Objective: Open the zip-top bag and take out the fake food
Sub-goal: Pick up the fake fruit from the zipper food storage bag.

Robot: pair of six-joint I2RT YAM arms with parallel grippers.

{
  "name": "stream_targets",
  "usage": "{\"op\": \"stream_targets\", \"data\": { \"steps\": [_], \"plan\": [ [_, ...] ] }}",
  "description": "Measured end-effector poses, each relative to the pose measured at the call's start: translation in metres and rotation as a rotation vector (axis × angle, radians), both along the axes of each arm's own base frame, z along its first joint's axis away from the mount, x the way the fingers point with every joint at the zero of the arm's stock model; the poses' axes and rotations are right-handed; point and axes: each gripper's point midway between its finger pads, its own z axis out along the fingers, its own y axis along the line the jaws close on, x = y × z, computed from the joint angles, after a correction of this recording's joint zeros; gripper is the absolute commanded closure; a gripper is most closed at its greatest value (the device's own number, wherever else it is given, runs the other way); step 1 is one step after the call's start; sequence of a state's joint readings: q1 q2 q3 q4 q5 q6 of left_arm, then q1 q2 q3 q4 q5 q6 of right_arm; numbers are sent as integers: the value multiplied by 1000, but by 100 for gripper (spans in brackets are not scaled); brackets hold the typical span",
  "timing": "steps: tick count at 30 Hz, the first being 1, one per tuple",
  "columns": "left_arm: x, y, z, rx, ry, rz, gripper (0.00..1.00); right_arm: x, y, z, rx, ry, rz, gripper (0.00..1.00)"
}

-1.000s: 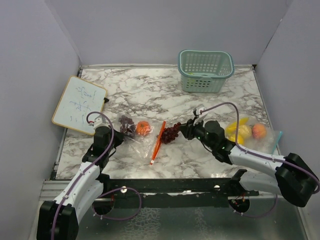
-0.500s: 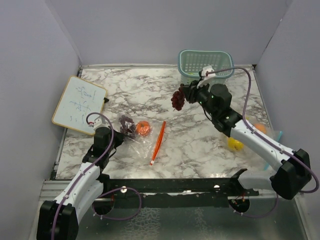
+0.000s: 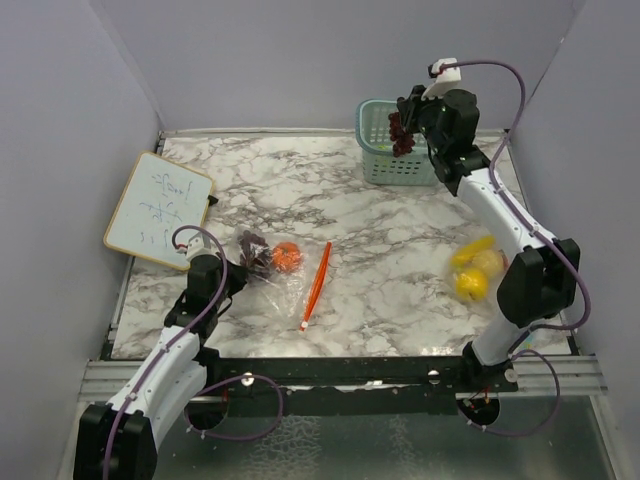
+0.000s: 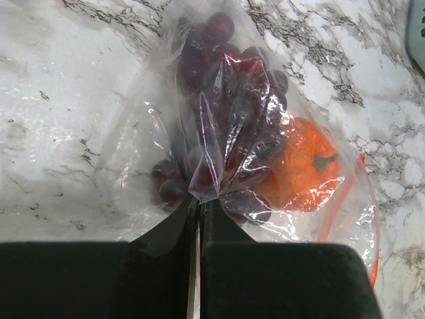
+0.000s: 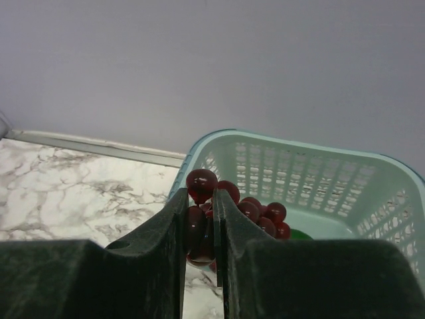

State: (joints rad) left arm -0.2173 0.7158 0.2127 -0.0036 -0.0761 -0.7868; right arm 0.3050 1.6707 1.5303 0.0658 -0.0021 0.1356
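Note:
My right gripper [image 3: 407,122] is shut on a dark red grape bunch [image 3: 400,132] and holds it in the air over the near left rim of the teal basket [image 3: 380,160]; the bunch [image 5: 219,206] shows between the fingers in the right wrist view. My left gripper [image 3: 243,272] is shut on a fold of the clear zip-top bag [image 4: 212,159], which lies on the table with its orange zip strip [image 3: 315,285]. Inside the bag are a purple grape bunch [image 4: 226,100] and an orange [image 4: 302,166]. A banana, lemon and peach [image 3: 477,267] lie at the right.
A small whiteboard [image 3: 158,208] lies at the far left. The basket [image 5: 319,179] stands at the back against the grey wall, with something green [image 5: 302,234] inside. Grey walls close in the table on three sides.
My right arm has lifted the dark red grape bunch from the table's middle and carried it back and right to the basket's rim. The left gripper and bag have stayed put.

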Motion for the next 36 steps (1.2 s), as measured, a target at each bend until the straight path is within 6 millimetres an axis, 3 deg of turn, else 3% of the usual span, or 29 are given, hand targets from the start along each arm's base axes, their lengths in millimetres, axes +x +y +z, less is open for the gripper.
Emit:
{"op": "stream_targets", "data": {
  "steps": [9,16,17,18,19,20,21,23,25,27,29,32,36],
  "plan": [
    [-2,2,-3,19,10,-2,100,45,-2,-36,-45,24,-26,98],
    [-2,2,-4,23,14,-3,100,60,-7,-70,-67,81,-40,98],
    [-2,2,-4,23,14,-2,100,63,-8,-72,-69,83,-42,95],
    [-2,2,-4,23,14,-2,100,67,-10,-73,-71,84,-45,85],
    [-2,3,-4,23,14,-2,100,70,-10,-72,-77,84,-44,72],
    [-2,3,-4,24,13,-1,100,72,-9,-70,-82,83,-43,51],
    [-2,3,-4,24,14,0,100,76,-10,-66,-88,80,-43,41],
    [-2,3,-5,26,16,1,100,83,-9,-54,-98,58,-41,34],
    [-2,4,-4,27,15,3,100,85,-8,-43,-93,37,-33,33],
    [-2,4,-4,27,14,4,100,79,-7,-42,-88,27,-20,33],
    [-2,4,-4,28,13,5,100,63,-7,-55,-87,54,1,35],
    [-2,4,-4,29,14,7,100,19,-6,-84,-70,130,65,41],
    [-1,4,-5,28,13,7,100,-50,-1,-94,5,144,169,52]
  ]
}}
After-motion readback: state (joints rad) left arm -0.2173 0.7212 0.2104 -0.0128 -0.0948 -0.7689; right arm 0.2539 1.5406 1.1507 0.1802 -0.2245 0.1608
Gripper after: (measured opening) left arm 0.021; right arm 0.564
